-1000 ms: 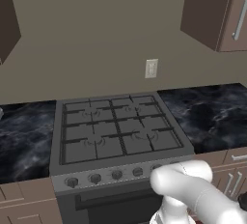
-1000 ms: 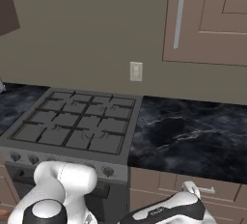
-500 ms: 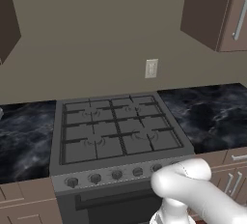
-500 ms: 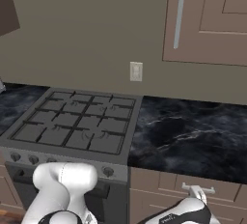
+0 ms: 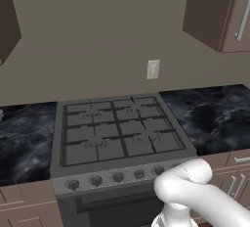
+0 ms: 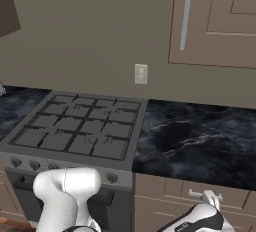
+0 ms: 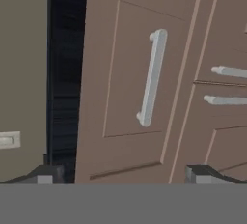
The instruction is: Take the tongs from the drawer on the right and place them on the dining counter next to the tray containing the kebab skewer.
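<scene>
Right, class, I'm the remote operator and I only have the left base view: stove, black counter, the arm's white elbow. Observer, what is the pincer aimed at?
Observer: In the hand view the pincer faces the drawer, with its silver bar handle straight ahead.
Operator: Is it open?
Observer: Yes. The fingertips stand wide apart with nothing between them.
Operator: Is it on the handle yet?
Observer: No, it looks short of it. The bar sits ahead of the tips, untouched.
</scene>
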{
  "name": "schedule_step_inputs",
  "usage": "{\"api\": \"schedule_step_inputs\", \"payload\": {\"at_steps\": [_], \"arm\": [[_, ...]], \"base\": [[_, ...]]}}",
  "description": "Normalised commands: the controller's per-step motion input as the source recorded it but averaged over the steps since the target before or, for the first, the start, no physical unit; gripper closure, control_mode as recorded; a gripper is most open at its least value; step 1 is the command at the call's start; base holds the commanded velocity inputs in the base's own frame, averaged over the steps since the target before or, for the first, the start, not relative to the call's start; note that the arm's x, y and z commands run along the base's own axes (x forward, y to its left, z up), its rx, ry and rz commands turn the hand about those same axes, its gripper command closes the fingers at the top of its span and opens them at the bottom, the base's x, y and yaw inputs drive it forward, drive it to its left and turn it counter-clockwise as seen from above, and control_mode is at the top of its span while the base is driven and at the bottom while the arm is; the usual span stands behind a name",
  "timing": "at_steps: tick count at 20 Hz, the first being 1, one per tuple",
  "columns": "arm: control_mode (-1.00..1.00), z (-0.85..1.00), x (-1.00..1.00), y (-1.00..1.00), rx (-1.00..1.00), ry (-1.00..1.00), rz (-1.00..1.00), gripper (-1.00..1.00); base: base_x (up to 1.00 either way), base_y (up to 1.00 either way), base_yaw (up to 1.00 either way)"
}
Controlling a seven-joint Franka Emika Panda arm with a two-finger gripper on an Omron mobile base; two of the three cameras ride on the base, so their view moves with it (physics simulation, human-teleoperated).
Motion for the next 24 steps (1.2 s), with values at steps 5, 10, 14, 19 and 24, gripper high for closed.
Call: {"api": "schedule_step_inputs", "payload": {"at_steps": [5,10,14,19,24], "arm": [[-1.00,-0.31,0.17,-0.19,0.00,-0.04,0.00,-1.00],[-1.00,-0.20,0.15,-0.18,0.03,-0.02,0.00,-1.00],[-1.00,-0.07,0.08,-0.08,0.10,0.00,0.00,-1.00],[-1.00,-0.18,0.22,-0.03,0.06,0.00,0.00,-1.00],[-1.00,-0.27,0.37,0.00,0.00,0.00,0.00,-1.00]], "base": [[0.00,0.00,0.00],[0.00,0.00,0.00],[0.00,0.00,0.00],[0.00,0.00,0.00],[0.00,0.00,0.00]]}}
